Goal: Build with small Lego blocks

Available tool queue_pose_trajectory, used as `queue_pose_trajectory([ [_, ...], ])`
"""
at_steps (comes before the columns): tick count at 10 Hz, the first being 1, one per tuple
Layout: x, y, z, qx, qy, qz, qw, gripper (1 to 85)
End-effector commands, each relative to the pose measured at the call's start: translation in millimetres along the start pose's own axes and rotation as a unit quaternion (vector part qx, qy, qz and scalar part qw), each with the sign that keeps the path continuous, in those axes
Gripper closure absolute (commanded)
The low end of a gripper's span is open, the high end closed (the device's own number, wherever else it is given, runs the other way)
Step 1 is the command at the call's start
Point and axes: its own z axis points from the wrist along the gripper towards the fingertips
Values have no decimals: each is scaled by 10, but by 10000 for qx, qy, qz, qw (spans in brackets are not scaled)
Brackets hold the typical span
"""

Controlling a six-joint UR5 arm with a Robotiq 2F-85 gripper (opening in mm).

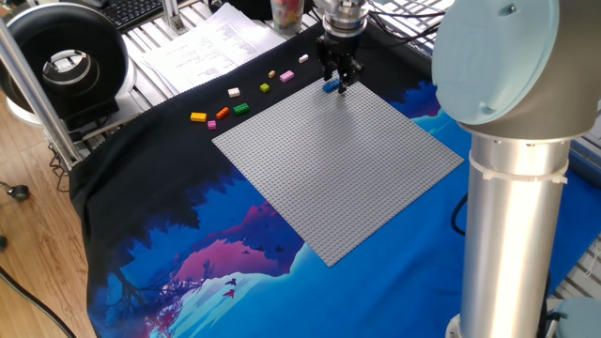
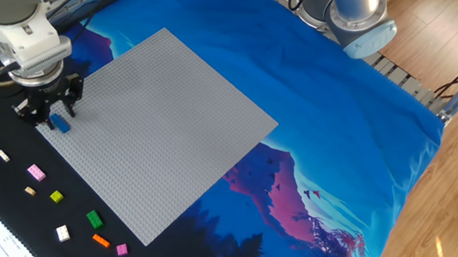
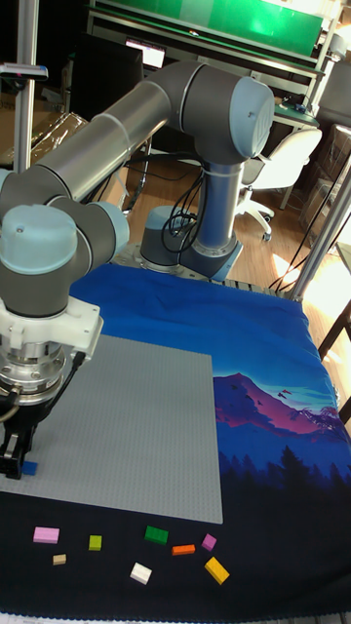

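Observation:
A blue brick (image 1: 331, 86) sits on the far corner of the grey baseplate (image 1: 338, 169). My gripper (image 1: 339, 77) hangs just above the brick with its fingers spread, open and holding nothing. The other fixed view shows the gripper (image 2: 46, 110) over the blue brick (image 2: 60, 124) at the plate's left corner. Several loose small Lego blocks lie in a row on the black cloth beside the plate: yellow (image 1: 198, 117), orange (image 1: 223, 113), green (image 1: 241, 109), white (image 1: 234, 92) and pink (image 1: 286, 76). The tall fixed view shows the same row, with a pink one (image 3: 46, 534) and a green one (image 3: 156, 534).
Printed sheets (image 1: 207, 47) and a black round device (image 1: 61, 61) lie beyond the bricks. A jar (image 1: 286, 11) stands behind the gripper. The arm's thick column (image 1: 512, 207) rises at the right. Blue patterned cloth (image 2: 326, 114) covers the table.

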Motion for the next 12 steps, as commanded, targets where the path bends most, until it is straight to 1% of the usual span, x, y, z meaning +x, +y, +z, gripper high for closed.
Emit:
queue_pose_trajectory([
  [1,-8,-22,-10,45,-45,4,10000,337],
  [3,-10,42,-18,-71,-56,58,9999,337],
  [5,-17,64,-35,-104,-86,97,9999,337],
  [8,7,96,-124,-104,-85,174,9998,343],
  [10,47,81,-167,-95,-55,142,9998,367],
  [11,72,50,-201,-40,-27,149,9999,480],
  [12,146,-67,-235,176,130,154,9996,730],
])
